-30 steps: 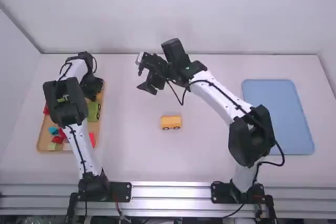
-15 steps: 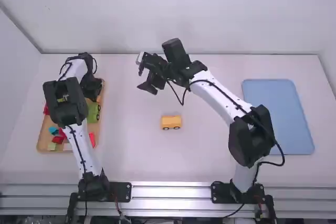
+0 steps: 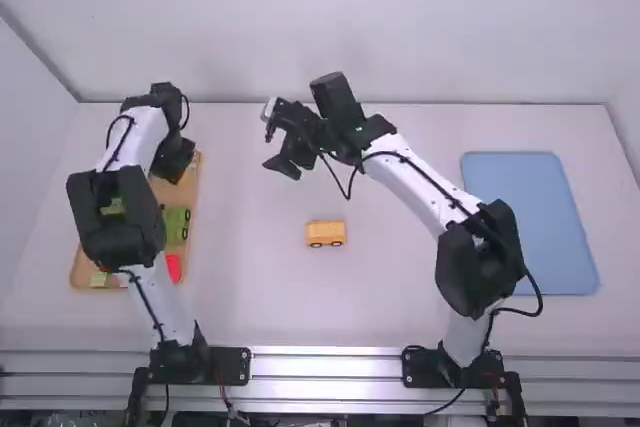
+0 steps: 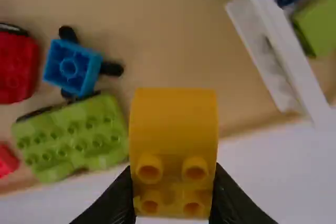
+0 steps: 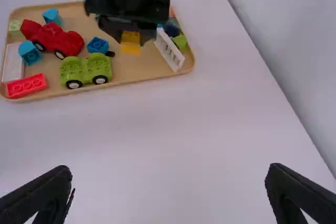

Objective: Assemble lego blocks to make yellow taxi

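Left gripper (image 3: 174, 171) grips yellow block (image 4: 173, 121) over wooden tray (image 5: 134, 71), among green wheeled piece (image 5: 85, 71), red car (image 5: 58, 40), white fence (image 5: 169, 49). Right gripper (image 3: 276, 147) stands wide. Yellow wheeled piece (image 3: 325, 233) sits mid-table on white table (image 3: 260, 297), pale wall (image 3: 320, 27) behind.

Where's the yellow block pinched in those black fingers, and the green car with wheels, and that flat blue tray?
Yellow block (image 4: 173, 119): left wrist view, on its smooth face.
Green car (image 5: 97, 65): right wrist view, on its studded top.
Blue tray (image 3: 527, 222): high view, on its bare middle.
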Controlling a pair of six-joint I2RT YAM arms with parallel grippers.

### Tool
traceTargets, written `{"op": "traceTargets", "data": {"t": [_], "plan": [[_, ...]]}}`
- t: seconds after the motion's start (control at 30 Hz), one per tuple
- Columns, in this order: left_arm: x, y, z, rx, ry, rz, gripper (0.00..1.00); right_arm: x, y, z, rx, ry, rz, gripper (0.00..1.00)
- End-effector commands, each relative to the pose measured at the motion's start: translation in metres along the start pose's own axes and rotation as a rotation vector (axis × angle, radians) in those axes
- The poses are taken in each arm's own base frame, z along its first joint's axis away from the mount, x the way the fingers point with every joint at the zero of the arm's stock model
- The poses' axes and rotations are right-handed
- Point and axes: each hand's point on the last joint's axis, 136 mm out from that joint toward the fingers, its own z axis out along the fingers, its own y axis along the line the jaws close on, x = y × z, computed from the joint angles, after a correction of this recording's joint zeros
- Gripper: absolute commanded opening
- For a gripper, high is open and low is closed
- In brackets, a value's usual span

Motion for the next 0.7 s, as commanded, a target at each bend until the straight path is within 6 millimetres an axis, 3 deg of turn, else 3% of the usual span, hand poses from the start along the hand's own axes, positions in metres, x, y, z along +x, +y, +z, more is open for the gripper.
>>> {"op": "traceTargets", "data": {"t": [0.0,0.1,0.13,0.17,0.2,0.23,0.27,0.37,0.5,0.67], "plan": [[0.025,0.014,-0.012,0.005,-0.008,0.036,0.33,0.000,-0.011,-0.002,0.011,-0.006,0.053,0.98],[0.064,0.024,-0.011,0.035,0.002,0.154,0.27,0.004,-0.019,-0.007,0.027,-0.005,0.077,0.98],[0.064,0.024,-0.011,0.035,0.002,0.154,0.27,0.004,-0.019,-0.007,0.027,-0.005,0.077,0.98],[0.087,0.026,-0.007,0.039,-0.006,0.226,0.25,0.006,-0.024,-0.009,0.036,-0.005,0.085,0.98],[0.092,0.026,-0.006,0.041,-0.005,0.243,0.25,0.007,-0.025,-0.010,0.038,-0.004,0.088,0.98],[0.114,0.023,-0.002,0.052,0.000,0.316,0.25,0.010,-0.030,-0.013,0.051,-0.003,0.118,0.98],[0.121,0.022,-0.001,0.056,0.001,0.335,0.25,0.010,-0.032,-0.014,0.054,-0.003,0.129,0.98],[0.168,0.019,0.004,0.086,0.008,0.445,0.26,0.018,-0.040,-0.022,0.071,0.008,0.168,0.98],[0.198,0.014,0.003,0.120,-0.011,0.428,0.29,0.027,-0.050,-0.032,0.088,0.022,0.196,0.98],[0.211,0.016,0.001,0.126,0.007,0.450,0.26,0.038,-0.059,-0.052,0.111,0.048,0.243,0.98]]}}
